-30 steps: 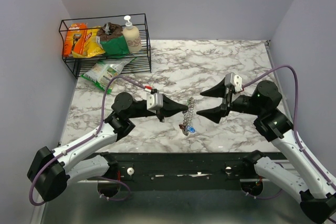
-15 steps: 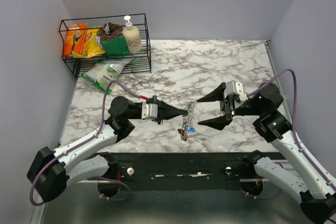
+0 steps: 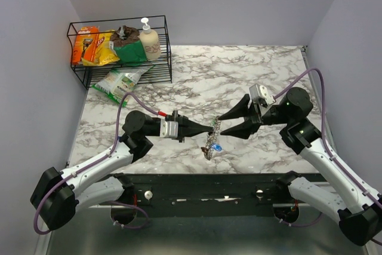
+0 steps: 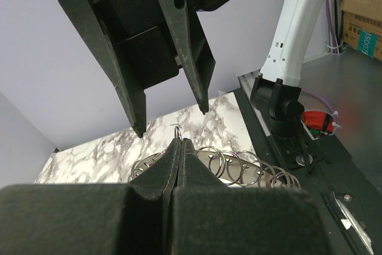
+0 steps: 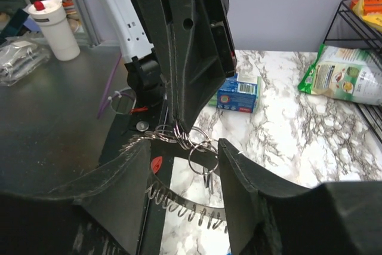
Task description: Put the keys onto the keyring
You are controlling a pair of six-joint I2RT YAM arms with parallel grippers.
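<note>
With left gripper (image 3: pixel 211 126) clamped on keyring (image 3: pixel 212 141), close the spread right gripper (image 3: pixel 222 125) onto it from 3 o'clock.

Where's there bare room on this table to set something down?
The back of the table, from the basket across to the right wall, is bare. The centre front is crowded: left gripper and right gripper meet at the keyring.

Left tool (image 3: pixel 210 128) closed on the keyring (image 3: pixel 212 138), right tool (image 3: pixel 223 126) spread beside it, keys (image 3: pixel 216 147) at lower end
</note>
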